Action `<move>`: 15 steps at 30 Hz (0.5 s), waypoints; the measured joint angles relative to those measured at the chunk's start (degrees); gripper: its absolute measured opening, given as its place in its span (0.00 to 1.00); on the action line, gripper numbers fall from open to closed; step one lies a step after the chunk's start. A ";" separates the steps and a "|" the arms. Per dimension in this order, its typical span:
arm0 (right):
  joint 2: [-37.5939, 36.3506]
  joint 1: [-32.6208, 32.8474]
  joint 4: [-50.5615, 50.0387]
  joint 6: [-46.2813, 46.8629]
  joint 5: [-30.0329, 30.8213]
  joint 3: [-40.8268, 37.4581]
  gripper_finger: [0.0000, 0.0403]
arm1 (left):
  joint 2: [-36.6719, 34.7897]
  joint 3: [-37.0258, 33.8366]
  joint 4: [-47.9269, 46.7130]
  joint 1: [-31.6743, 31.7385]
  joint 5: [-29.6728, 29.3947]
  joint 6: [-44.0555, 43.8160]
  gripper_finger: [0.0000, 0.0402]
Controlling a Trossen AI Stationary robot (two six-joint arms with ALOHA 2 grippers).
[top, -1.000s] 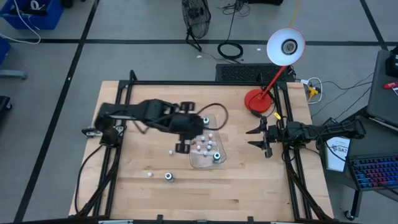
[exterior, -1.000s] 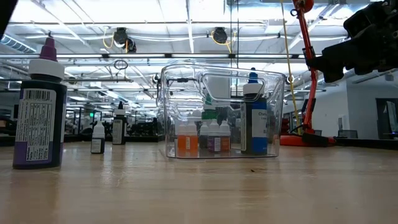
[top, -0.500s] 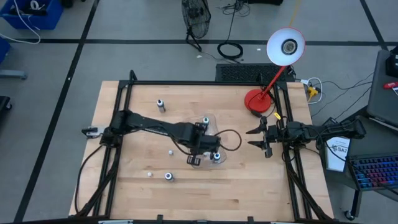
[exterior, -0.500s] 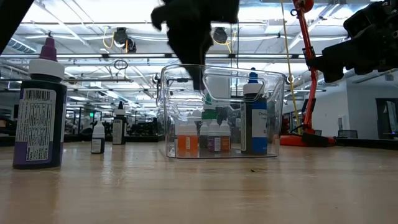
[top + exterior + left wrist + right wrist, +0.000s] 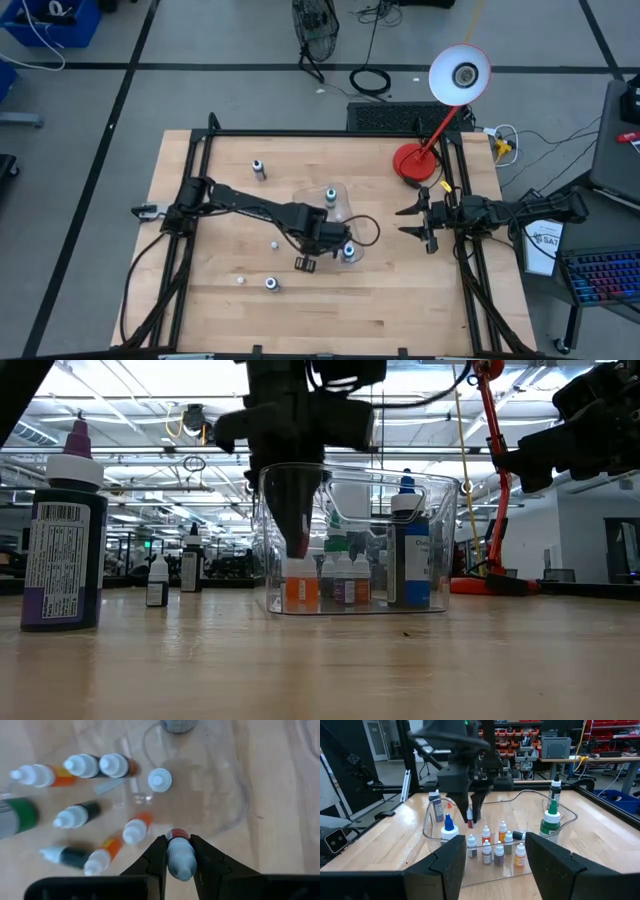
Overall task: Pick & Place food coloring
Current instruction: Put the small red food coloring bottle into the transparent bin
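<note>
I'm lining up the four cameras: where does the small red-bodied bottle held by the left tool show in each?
High view: hidden under the left tool.
Low view: small red-bodied bottle inside the clear plastic tray.
Left wrist: bottle pinched between fingers.
Right wrist: bottle above the tray.
Shared landmark: the tray.

— Anything I can read from here?

— Hardly. The tall dark bottle point(image 5: 62, 530) with the purple tip, standing on the surface in the low view, wears a white label with a barcode and lines of small print — I can see the print, but no word of it comes clear.

— And the blue one?

— The blue bottle point(image 5: 409, 555) inside the clear tray point(image 5: 440, 540) has a white label too; its lettering is too small to make out. Off the surface, a white card point(image 5: 545, 246) shows dark bold letters in the high view, cut off but starting 'SA'. So — nothing else legible anywhere.
</note>
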 joint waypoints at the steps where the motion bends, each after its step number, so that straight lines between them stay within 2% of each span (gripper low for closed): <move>1: 0.00 0.01 0.00 0.00 0.00 -0.01 0.48 | 0.04 -0.41 0.54 0.19 1.06 -0.05 0.16; 15: 0.00 0.02 0.00 0.00 0.00 0.00 0.48 | 0.02 -4.89 6.61 1.82 6.28 -0.17 0.16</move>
